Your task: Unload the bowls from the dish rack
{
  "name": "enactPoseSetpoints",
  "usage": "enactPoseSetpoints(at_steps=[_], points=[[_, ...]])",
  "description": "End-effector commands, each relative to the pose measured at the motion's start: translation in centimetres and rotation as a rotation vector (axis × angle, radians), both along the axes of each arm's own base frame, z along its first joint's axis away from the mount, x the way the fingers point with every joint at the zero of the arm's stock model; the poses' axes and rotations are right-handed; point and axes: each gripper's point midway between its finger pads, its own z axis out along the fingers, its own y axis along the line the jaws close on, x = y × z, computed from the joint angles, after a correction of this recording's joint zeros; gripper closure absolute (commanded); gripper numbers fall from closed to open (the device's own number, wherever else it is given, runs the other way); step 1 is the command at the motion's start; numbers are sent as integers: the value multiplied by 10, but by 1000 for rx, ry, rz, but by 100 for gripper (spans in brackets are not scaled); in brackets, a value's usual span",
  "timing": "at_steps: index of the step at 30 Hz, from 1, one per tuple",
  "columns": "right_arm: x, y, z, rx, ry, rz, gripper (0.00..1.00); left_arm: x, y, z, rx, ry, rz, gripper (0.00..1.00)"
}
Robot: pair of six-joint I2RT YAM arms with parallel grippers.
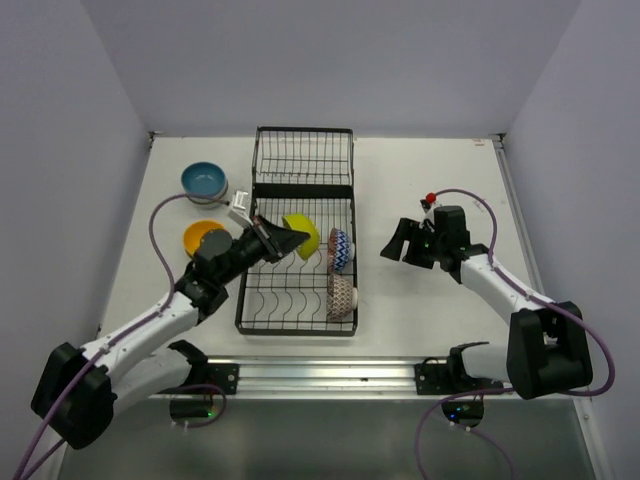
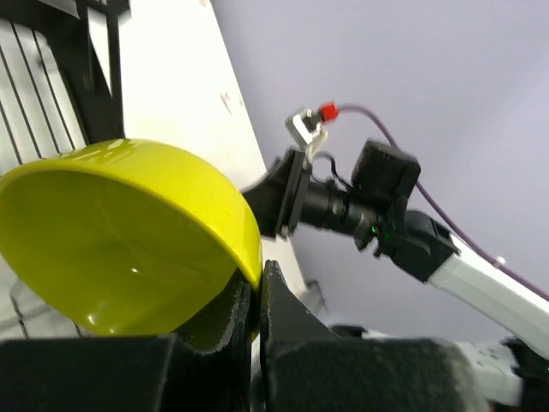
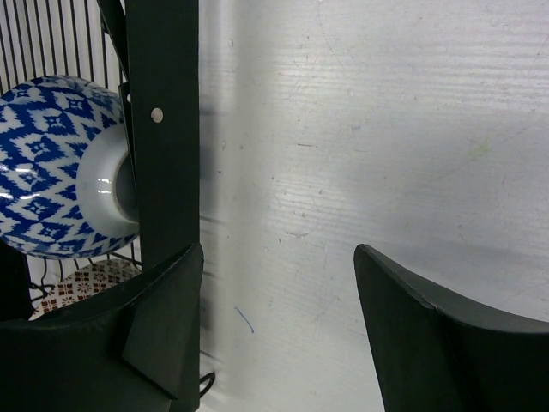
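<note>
My left gripper [image 1: 289,240] is shut on the rim of the yellow-green bowl [image 1: 303,233], held over the black wire dish rack [image 1: 298,180]. In the left wrist view the bowl [image 2: 129,232] fills the left side, its rim pinched between my fingers [image 2: 283,309]. A blue zigzag bowl [image 1: 340,250] and a brown zigzag bowl [image 1: 342,296] stand on edge in the rack's right side. My right gripper [image 1: 401,242] is open and empty over the table right of the rack. The right wrist view shows the blue zigzag bowl [image 3: 51,163] behind the rack's frame [image 3: 163,129].
A blue bowl [image 1: 203,180] and an orange bowl [image 1: 203,236] sit on the table left of the rack. White walls close the table at the back and both sides. The right arm [image 2: 403,223] shows in the left wrist view.
</note>
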Motion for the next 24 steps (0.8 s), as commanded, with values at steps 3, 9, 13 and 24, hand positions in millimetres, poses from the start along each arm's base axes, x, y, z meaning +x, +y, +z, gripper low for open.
enactPoseSetpoints(at_steps=[3, 9, 13, 24], points=[[10, 0, 11, -6, -47, 3, 25, 36, 61, 33, 510, -119, 165, 100], [11, 1, 13, -2, -55, 3, 25, 55, 150, 5, 1139, 22, 344, 100], [11, 1, 14, 4, -62, 1, 25, 49, 206, -37, 1498, 193, 405, 100], [10, 3, 16, 13, -68, 5, 25, 55, 222, -76, 1630, 291, 376, 100]])
